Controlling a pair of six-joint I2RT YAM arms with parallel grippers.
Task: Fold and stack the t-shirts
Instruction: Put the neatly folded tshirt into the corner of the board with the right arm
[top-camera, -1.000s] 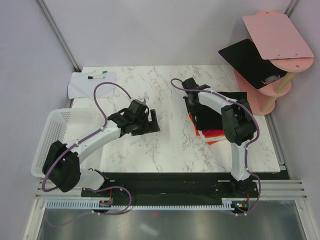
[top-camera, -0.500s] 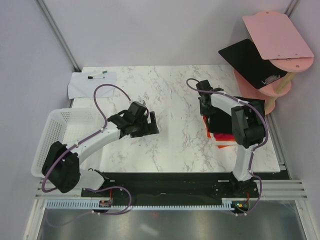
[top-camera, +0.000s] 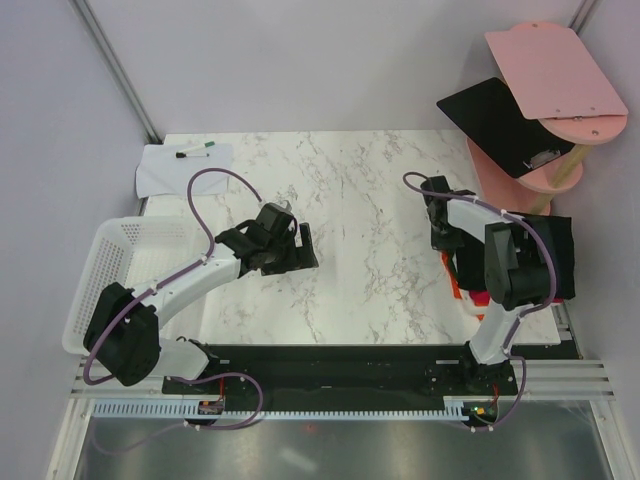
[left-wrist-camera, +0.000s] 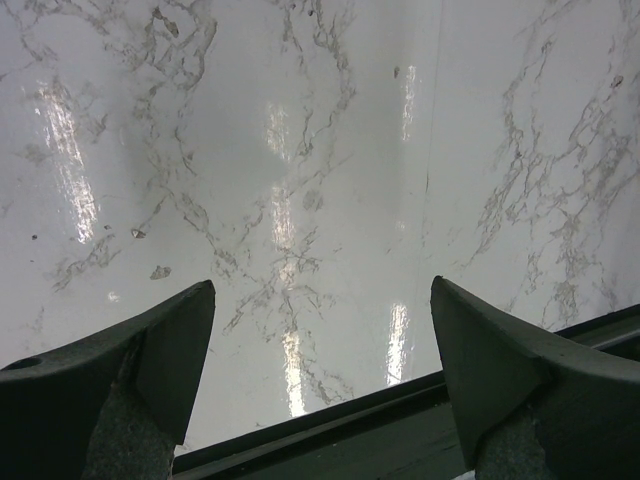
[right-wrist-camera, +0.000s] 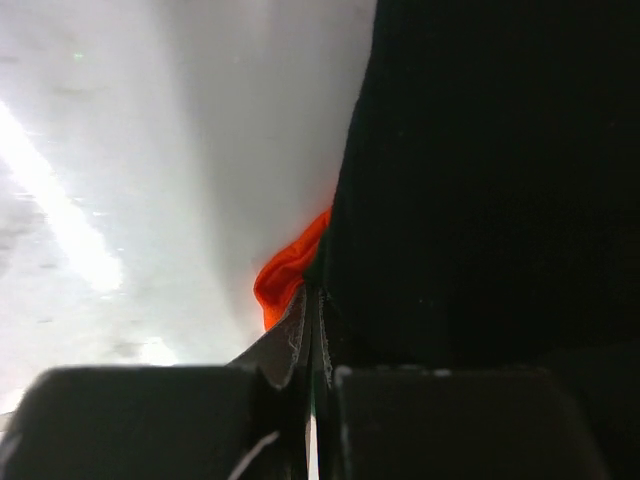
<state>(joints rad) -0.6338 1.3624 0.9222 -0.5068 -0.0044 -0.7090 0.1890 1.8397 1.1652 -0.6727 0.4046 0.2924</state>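
The right tool (right-wrist-camera: 314, 330) is pinched nearly closed on the edge of the t-shirt stack (top-camera: 552, 252) — soft matt black cloth on top, an orange fold (right-wrist-camera: 288, 278) peeking out beneath. Since a second ago the stack has slid to the right rim of the glossy, grey-veined marble bench (top-camera: 340, 200). The left tool (left-wrist-camera: 320, 370) gapes wide over bare bench. Two tools — one stack.

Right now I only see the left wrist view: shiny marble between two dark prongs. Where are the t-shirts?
Observer: The top view shows the t-shirts stacked at the right edge of the table, a black one on top.
Operator: Is anything touching them?
Observer: The right end effector, fingers closed, sits at the stack's left side, next to orange cloth peeking out underneath.
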